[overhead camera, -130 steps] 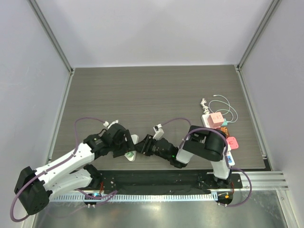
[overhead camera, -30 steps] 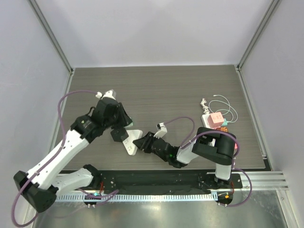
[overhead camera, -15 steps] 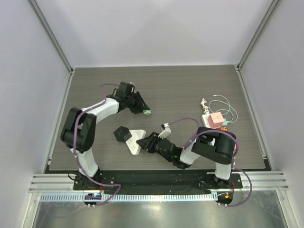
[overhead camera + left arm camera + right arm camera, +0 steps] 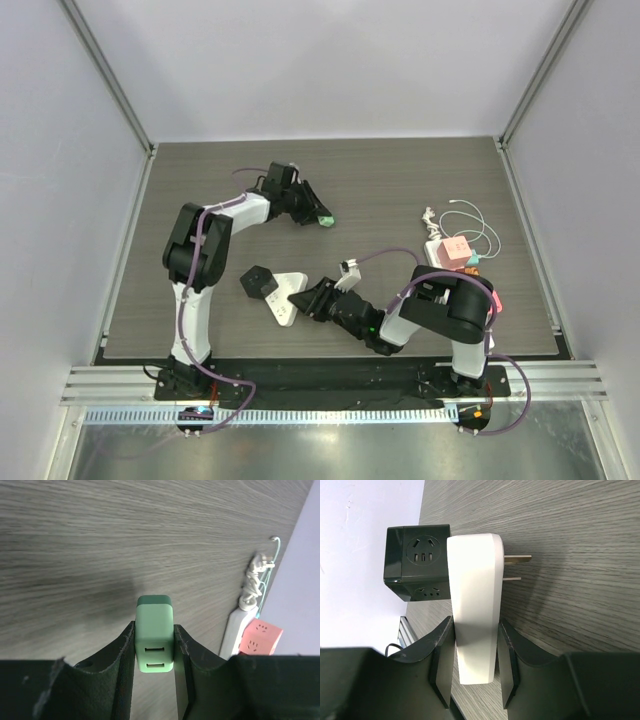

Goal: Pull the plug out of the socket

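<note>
The plug (image 4: 155,615) is free of the socket (image 4: 472,575); the two sit well apart in the top view. The left claw (image 4: 154,630) is closed on the green plug's sides and holds it over the far middle of the surface (image 4: 400,180). A shadow beneath suggests it hangs clear of the wood. The right claw (image 4: 475,625) is clamped on the white socket, which sits low at the near middle.

The main risk is a slip. The left claw pinches only the plug's rear part on smooth plastic, so a quick swing or loosened hold could drop it onto the surface, where it may bounce. If the right claw drags the socket, it would shove the black cube adapter (image 4: 417,560) pressed against the socket's side. Its bare prongs (image 4: 516,559) could also scrape the wood.

The plug's long axis runs in line with the left claw's fingers. Its darker end points away from the wrist, toward the right side of the surface in the top view, and its two slots face the wrist camera. The socket's long axis also follows its claw's fingers, and its prongs stick out sideways, away from the black cube.
</note>
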Robot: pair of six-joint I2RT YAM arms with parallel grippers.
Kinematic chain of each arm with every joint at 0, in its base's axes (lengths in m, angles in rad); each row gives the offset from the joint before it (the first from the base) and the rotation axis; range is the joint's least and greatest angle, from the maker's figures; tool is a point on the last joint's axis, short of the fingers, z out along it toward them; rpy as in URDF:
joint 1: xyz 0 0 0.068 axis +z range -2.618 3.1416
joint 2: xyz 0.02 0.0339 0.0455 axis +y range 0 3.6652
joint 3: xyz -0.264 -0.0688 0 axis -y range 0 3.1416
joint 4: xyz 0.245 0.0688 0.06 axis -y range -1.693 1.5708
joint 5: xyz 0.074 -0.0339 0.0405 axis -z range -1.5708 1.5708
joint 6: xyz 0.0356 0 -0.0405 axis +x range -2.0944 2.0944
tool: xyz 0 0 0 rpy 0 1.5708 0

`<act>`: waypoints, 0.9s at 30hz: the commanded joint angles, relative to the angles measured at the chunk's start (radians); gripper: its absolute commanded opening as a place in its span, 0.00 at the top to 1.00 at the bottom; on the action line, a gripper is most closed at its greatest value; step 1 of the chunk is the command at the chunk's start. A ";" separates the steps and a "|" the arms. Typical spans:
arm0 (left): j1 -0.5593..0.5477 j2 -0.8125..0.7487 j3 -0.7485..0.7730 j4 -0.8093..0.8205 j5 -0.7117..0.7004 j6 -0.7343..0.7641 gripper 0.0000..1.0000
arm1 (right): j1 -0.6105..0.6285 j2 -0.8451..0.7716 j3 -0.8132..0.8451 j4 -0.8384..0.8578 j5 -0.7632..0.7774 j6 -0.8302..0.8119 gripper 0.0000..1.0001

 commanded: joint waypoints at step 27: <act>0.004 -0.386 0.012 -0.490 -0.259 0.169 0.02 | -0.009 0.017 -0.002 -0.032 0.019 -0.041 0.99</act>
